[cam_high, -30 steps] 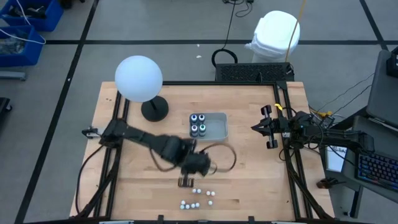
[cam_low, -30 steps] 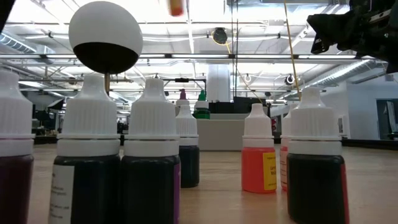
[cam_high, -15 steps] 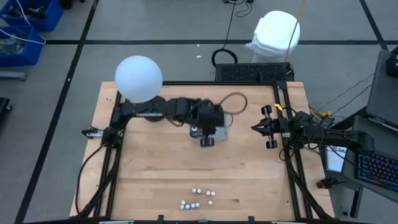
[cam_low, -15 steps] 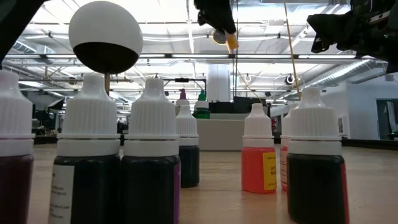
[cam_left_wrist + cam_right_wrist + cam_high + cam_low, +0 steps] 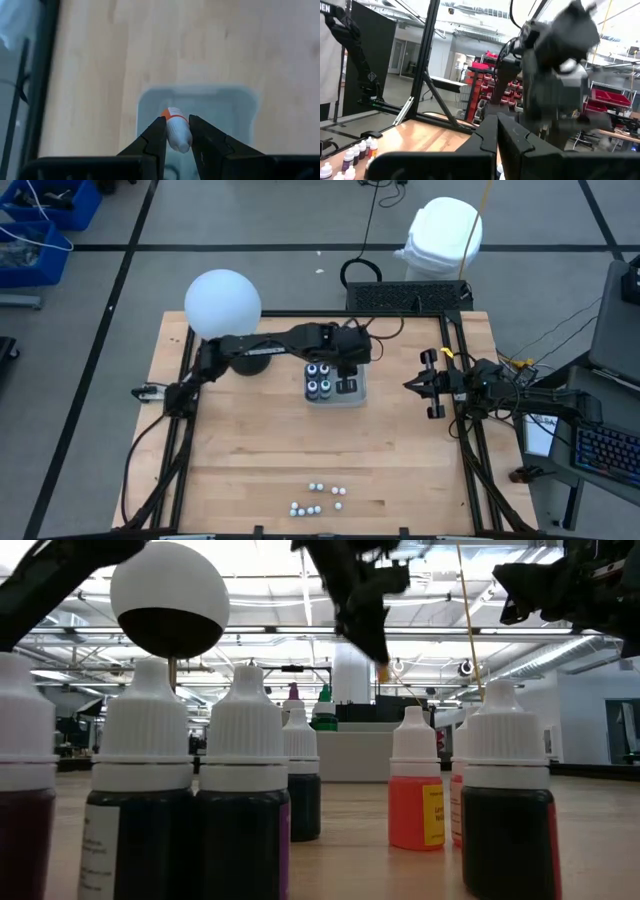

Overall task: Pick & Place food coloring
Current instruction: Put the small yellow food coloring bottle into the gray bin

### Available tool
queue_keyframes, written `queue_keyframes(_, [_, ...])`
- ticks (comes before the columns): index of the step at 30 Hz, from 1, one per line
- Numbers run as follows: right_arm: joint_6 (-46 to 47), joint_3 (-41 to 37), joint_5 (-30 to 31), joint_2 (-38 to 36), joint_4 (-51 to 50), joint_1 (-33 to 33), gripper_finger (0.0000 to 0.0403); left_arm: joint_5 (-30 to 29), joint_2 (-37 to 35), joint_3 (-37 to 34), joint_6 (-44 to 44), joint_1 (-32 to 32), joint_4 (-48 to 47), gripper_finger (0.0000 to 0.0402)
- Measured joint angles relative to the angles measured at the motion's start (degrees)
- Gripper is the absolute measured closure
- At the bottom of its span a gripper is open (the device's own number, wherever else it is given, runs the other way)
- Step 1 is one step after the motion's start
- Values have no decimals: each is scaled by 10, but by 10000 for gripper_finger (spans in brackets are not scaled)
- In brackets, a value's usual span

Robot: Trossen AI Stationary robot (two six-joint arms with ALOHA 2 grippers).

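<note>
1. White and round, a globe lamp (image 5: 223,305) stands on its dark base at the far left of the wooden table (image 5: 230,450), with the left arm reaching past it toward the middle.
2. Next comes the clear tray (image 5: 352,396), with four dark round jars (image 5: 318,379) standing in its left part.
3. Above the tray's right part hangs the left gripper (image 5: 349,373), its fingers clamped on a small orange bottle (image 5: 176,131) with a white cap. The left wrist view shows this bottle pinched between the two fingertips directly over the tray's open interior, not touching its floor.
4. Near the table's front edge, well apart from the tray, a loose cluster of white-capped bottles (image 5: 318,498) stands upright. In the low view they fill the foreground, dark, purple and orange bodies among them.
5. At the right edge of the table waits the right gripper (image 5: 412,384), raised off the surface, its fingers pressed together and holding nothing.
</note>
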Motion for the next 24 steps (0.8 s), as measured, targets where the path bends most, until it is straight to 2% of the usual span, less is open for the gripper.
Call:
queue_keyframes(5, [0,0,0,3,0,0,403,0,20,0,2,6,-29,321])
queue_keyframes(24, [0,0,0,3,0,0,403,-4,42,0,27,1,-46,321])
